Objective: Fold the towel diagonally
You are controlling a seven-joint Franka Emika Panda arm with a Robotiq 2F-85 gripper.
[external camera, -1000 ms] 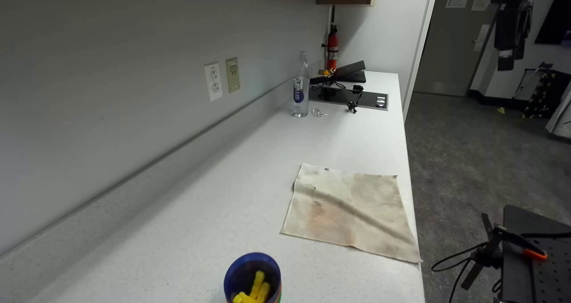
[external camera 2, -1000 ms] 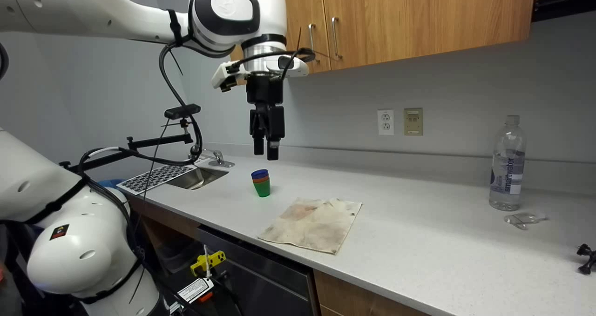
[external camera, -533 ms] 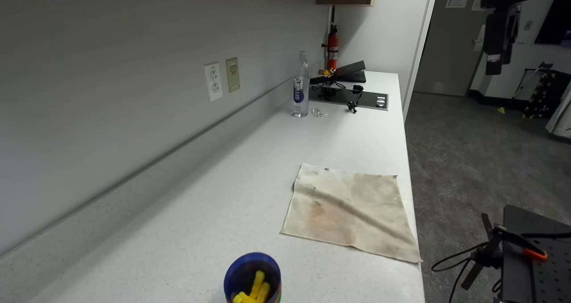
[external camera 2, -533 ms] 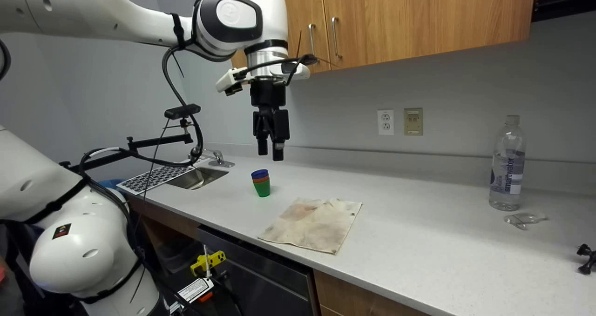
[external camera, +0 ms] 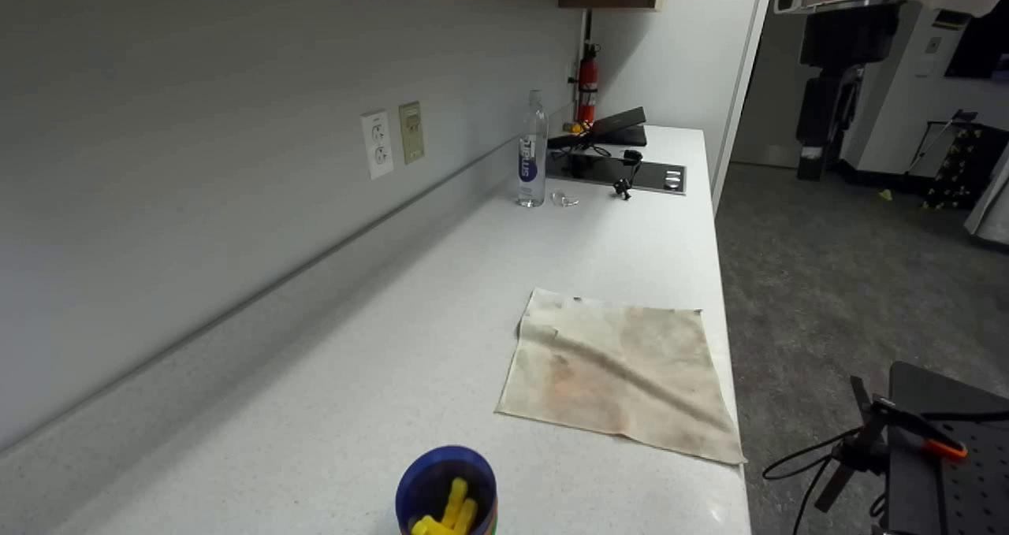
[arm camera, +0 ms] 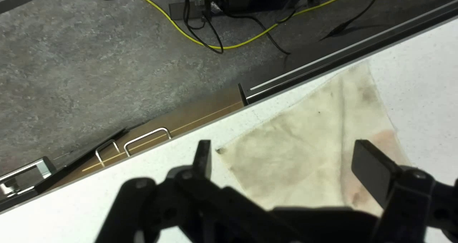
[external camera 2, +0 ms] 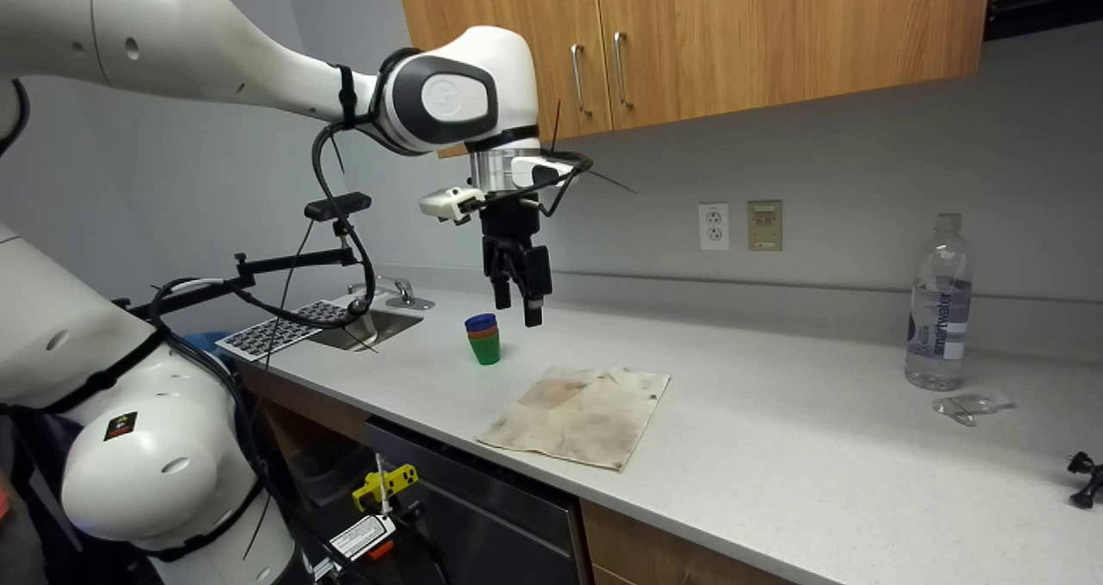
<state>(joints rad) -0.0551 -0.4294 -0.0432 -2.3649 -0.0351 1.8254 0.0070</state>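
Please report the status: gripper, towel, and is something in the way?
Gripper open, empty, touching nothing. Towel spread out, creased, unfolded. Cup stack stands apart, probably no obstacle.

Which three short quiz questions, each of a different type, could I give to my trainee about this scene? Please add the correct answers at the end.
1. True or false: the towel lies spread out on the countertop, not yet folded diagonally.

2. Multiple choice: what is the state of the claw?
A) shut on the towel
B) open, holding nothing
C) shut on nothing

3. Open question: what can be seen inside the blue cup in an exterior view?

Key:
1. True.
2. B.
3. Yellow pieces; what exactly they are cannot be told.
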